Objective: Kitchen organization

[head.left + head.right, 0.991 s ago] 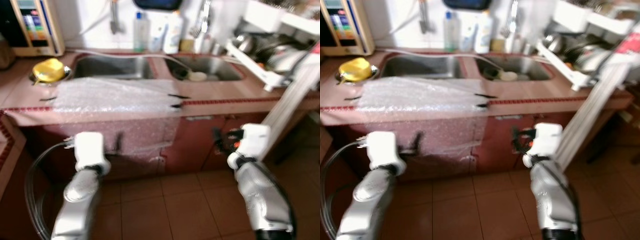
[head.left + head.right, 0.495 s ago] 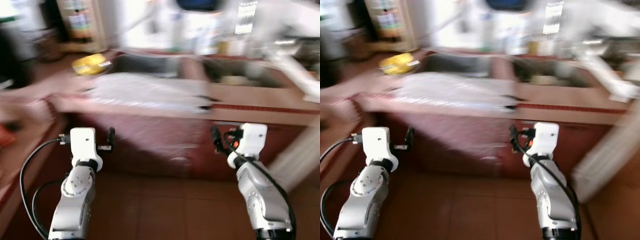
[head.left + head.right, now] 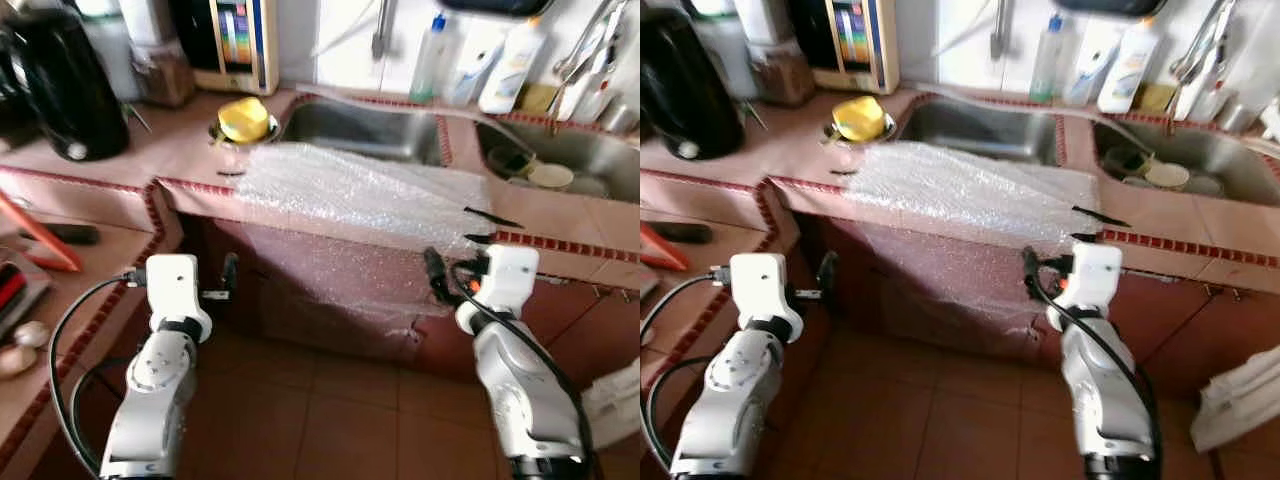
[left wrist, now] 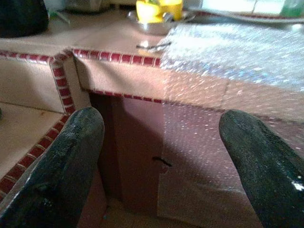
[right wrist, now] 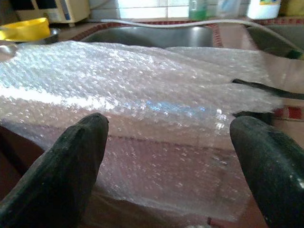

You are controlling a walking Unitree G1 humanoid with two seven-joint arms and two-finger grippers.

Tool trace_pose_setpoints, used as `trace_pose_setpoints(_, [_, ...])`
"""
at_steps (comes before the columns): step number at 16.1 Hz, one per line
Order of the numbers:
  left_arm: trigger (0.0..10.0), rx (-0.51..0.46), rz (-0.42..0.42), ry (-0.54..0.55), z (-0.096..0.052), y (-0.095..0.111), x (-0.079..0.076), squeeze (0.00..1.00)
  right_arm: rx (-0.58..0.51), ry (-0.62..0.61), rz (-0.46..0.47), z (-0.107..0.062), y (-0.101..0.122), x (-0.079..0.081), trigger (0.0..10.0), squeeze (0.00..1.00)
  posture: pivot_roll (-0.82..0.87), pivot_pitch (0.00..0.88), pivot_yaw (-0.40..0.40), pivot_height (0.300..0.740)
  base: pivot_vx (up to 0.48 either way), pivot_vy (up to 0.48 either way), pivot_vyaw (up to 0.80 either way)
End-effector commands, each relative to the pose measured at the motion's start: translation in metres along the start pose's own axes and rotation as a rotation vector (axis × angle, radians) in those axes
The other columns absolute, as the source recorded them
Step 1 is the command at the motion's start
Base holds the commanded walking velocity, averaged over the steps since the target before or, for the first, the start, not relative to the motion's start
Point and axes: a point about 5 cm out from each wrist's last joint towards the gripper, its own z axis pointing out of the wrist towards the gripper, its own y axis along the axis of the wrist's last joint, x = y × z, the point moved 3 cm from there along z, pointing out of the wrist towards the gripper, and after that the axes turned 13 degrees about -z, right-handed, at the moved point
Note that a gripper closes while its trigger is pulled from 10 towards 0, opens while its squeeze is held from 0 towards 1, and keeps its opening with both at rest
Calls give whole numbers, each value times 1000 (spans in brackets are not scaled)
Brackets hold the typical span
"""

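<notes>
No brand or label text is legible. The white dispenser with coloured panel against the back wall carries coloured blocks too small to read. The bottles behind the sinks, a clear one with blue cap and a white one, have blurred labels.

Clear bubble-wrap sheet lies on the pink-tiled counter with red-and-white edge trim, in front of the left stainless sink basin. Its front part hangs over the counter edge and down the dark red cabinet front. Two thin black objects lie at the sheet's right end; what they are cannot be told.

Yellow cup-like object in a small metal bowl sits just beside the sheet's left corner. Black kettle-like vessel stands on the counter at far left, cut off by the frame edge. Right sink basin holds a pale round dish, partly cut off.

Left gripper: fingers wide apart, nothing between them, held below counter level, facing the cabinet front near the sheet's hanging left edge.

Right gripper: fingers wide apart, nothing grasped, level with the counter edge and near the hanging wrap; contact cannot be judged.
</notes>
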Motion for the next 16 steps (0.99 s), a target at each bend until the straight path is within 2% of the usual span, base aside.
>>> trace_pose_setpoints(1, [10000, 8, 11, -30, 0, -1, -8, 0, -7, -20, -9, -2, 2, -7, 10000, 0, -36, 0, -50, 740, 0, 0, 0])
trace_pose_setpoints(4, [10000, -2, 21, -77, -1, 2, -16, 0, -10, -13, -14, -1, 3, -6, 10000, 0, -32, 0, -54, 740, 0, 0, 0])
trace_pose_setpoints(9, [10000, -10, 22, -83, 0, 7, -20, 0, -16, -10, -11, 0, 5, -4, 10000, 0, -31, 0, -51, 740, 0, 0, 0])
trace_pose_setpoints(11, [10000, -54, 43, -91, -2, 18, -22, 0, -55, 0, -12, 0, 17, -1, 10000, 0, -25, 3, -40, 740, 0, 0, 0])
trace_pose_setpoints(13, [10000, -114, 121, -60, -4, 32, -18, 0, -107, 3, -41, -1, 31, 0, 10000, 0, -21, 9, -29, 740, 0, 0, 0])
trace_pose_setpoints(15, [10000, -190, 119, -46, -12, 54, -14, 0, -135, -10, -27, -5, 42, -3, 10000, 0, -16, 15, -23, 740, 0, 0, 0])
trace_pose_setpoints(16, [10000, -202, 116, -47, -16, 59, -13, 0, -137, -12, -29, -8, 44, -5, 10000, 0, -14, 17, -25, 740, 0, 0, 0])
